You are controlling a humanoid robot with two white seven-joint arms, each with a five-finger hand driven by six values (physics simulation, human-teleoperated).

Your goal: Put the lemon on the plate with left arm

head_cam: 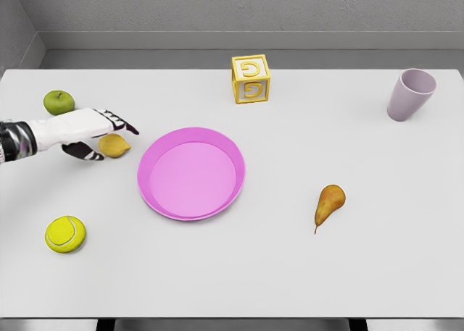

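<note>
The lemon [114,145] lies on the white desk [290,273] just left of the pink plate [191,173], its long axis roughly pointing toward the plate. The left hand [90,132] reaches in from the plate's far left, and its dark fingers [119,122] curl over and under the lemon's left end, apparently closing on it, though a firm grip cannot be confirmed. Between lemon and plate the desk is bare; the green apple [59,101] and tennis ball [65,234] sit farther left.

Yellow block [251,78] bears what looks like "G".
</note>
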